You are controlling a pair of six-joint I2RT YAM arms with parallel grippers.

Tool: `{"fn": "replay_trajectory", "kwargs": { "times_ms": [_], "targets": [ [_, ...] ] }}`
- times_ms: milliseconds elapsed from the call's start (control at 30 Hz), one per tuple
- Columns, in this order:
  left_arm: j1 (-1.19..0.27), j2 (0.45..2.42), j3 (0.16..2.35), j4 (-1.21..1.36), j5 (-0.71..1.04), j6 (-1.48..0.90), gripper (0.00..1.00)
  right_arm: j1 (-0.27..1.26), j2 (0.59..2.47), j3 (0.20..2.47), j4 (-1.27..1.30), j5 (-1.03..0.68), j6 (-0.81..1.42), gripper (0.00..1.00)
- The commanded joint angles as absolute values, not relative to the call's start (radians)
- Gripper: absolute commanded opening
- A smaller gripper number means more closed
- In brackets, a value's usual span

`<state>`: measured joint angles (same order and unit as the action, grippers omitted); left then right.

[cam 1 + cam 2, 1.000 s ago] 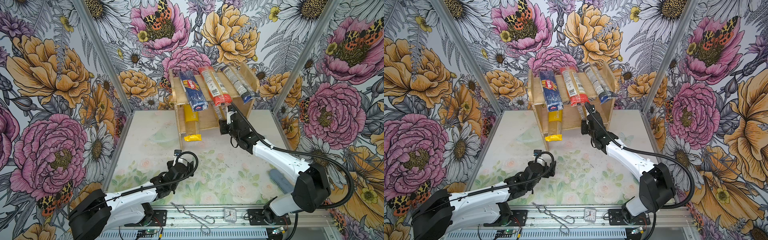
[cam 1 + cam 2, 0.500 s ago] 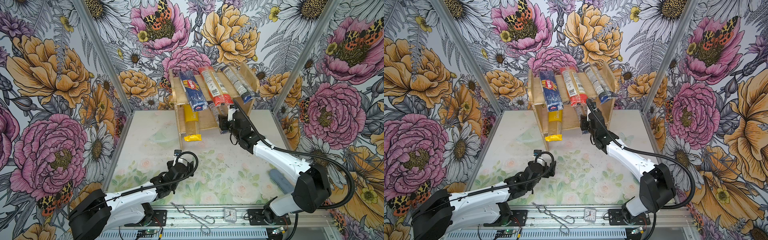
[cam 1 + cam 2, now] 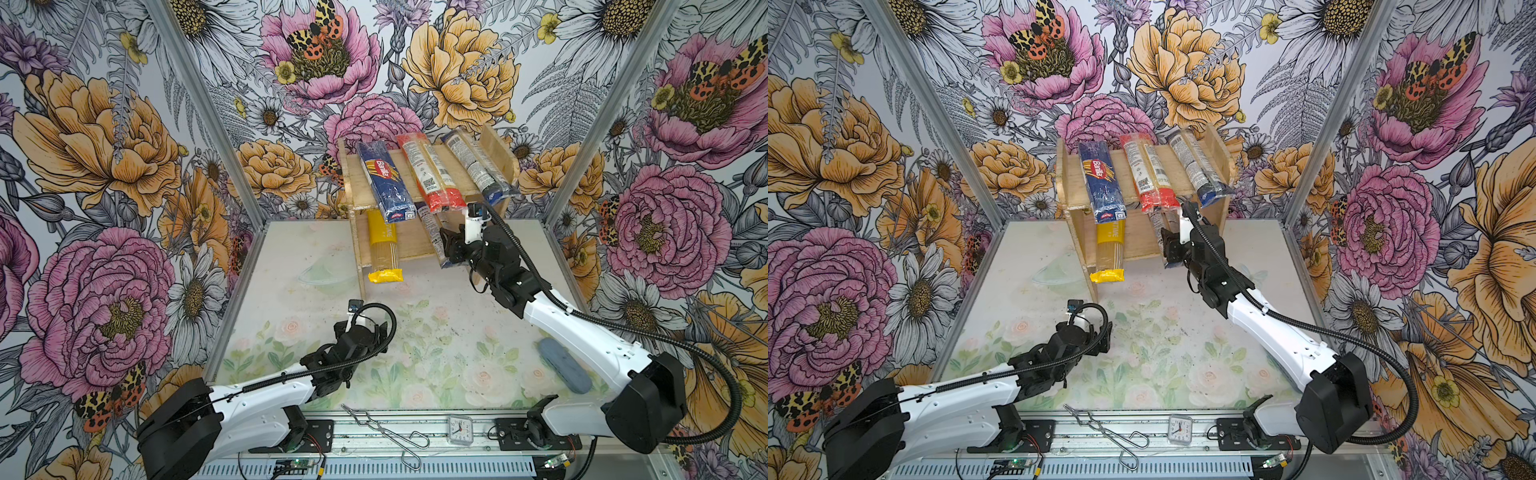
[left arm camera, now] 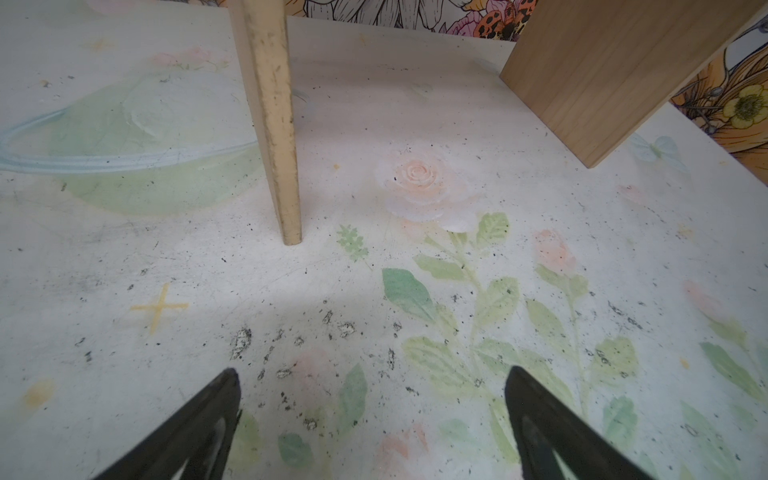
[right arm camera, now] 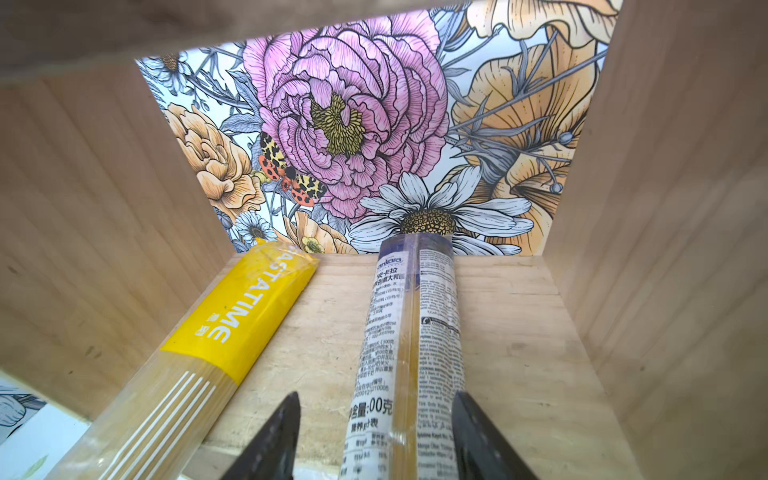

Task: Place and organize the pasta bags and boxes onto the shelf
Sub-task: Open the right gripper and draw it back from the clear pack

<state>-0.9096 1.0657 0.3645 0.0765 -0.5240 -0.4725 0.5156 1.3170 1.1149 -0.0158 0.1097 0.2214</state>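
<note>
The shelf [image 3: 415, 243] [image 3: 1138, 241] stands at the back of the table. Its top board carries the dark blue Barilla pack [image 3: 384, 183], a red-ended clear pack [image 3: 430, 174] and a clear pack with a dark blue end [image 3: 476, 166]. On the lower board lie the yellow pack [image 3: 384, 249] [image 5: 232, 332] and a clear printed pack [image 3: 432, 232] [image 5: 409, 332]. My right gripper [image 3: 446, 249] [image 5: 376, 395] straddles that clear pack's near end, open, with a gap on one side. My left gripper [image 3: 380, 332] [image 4: 372, 370] hovers open over the bare table in front of the shelf.
The shelf's side panels [image 4: 274, 124] [image 4: 602, 83] stand ahead of the left gripper. A grey-blue oblong object [image 3: 565, 370] lies at the front right by the right arm. Metal tongs [image 3: 382, 432] and a small clock [image 3: 459, 430] rest on the front rail. Patterned walls close three sides.
The right gripper's jaws have widened around the clear pack's near end, and the pack lies on the lower board. The left arm has not moved.
</note>
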Motion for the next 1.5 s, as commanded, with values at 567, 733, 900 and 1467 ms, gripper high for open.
{"fn": "replay_trajectory", "kwargs": {
  "times_ms": [567, 733, 900, 1467],
  "targets": [
    [-0.908, 1.054, 0.356, 0.078, -0.534, -0.477, 0.99, 0.509, 0.939, 0.809, -0.143, 0.014, 0.274, 0.62],
    [-0.910, 1.050, 0.352, 0.077, -0.534, -0.479, 0.99, 0.510, 0.880, 0.756, -0.178, 0.000, 0.303, 0.62],
    [-0.910, 1.049, 0.352, 0.077, -0.533, -0.482, 0.99, 0.510, 0.839, 0.710, -0.209, -0.012, 0.330, 0.62],
    [-0.911, 1.056, 0.357, 0.074, -0.532, -0.483, 0.99, 0.509, 0.792, 0.635, -0.259, -0.066, 0.377, 0.62]
  ]
}}
